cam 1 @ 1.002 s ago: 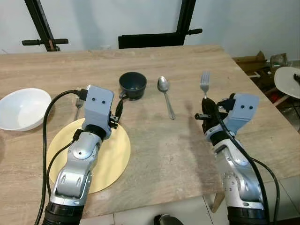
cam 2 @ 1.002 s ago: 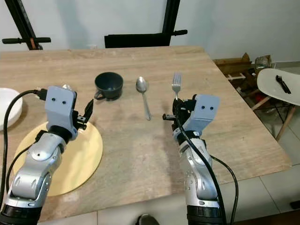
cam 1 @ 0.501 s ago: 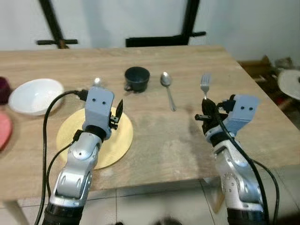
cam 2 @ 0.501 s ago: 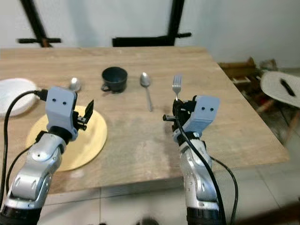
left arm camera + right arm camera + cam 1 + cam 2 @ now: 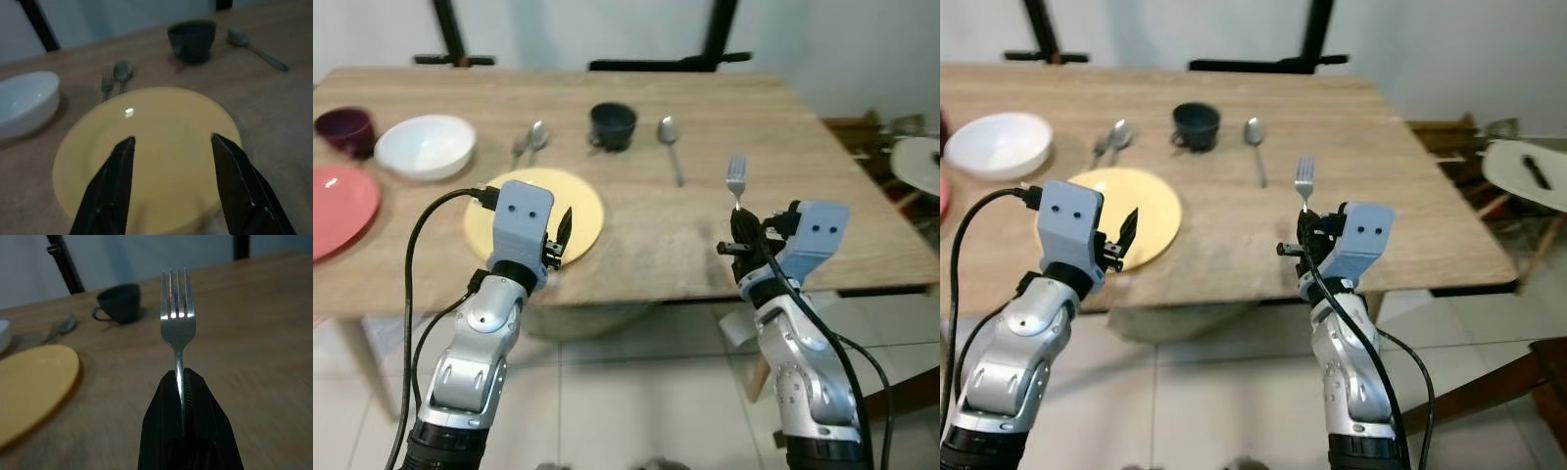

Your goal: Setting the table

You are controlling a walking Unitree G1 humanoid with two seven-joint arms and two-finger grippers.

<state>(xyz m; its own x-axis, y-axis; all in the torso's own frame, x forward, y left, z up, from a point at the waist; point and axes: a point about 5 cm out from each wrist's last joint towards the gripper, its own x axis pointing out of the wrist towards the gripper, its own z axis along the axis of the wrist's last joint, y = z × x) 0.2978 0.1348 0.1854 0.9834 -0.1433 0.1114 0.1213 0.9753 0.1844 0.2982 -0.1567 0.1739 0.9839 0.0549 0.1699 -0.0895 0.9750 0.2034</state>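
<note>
At ten o'clock on the pale wooden table (image 5: 705, 255) you are seeing a pink flat plate (image 5: 337, 208), a dark maroon cup (image 5: 342, 130) and a white ceramic bowl (image 5: 425, 147). Beside the bowl a second fork and spoon (image 5: 530, 143) are lying close together, with the round yellow plate (image 5: 582, 206) just nearer you.

Your left gripper (image 5: 171, 191) is hovering over that yellow plate with its black fingers spread wide and nothing between them. At twelve o'clock the dark blue mug (image 5: 612, 124) and a long silver spoon (image 5: 672, 147) are sitting side by side.

Your right gripper (image 5: 182, 396) is pinching the handle of the silver fork (image 5: 178, 320), tines up, near the table's front edge.

The grip is narrow and high on the handle, so the fork may be pivoting or slipping if you swing the arm quickly; set down this close to the edge, it could be dropping to the floor.

Against a second ago, the whole view is showing far more table and floor, so the camera has backed away; the fork is staying clamped throughout.
</note>
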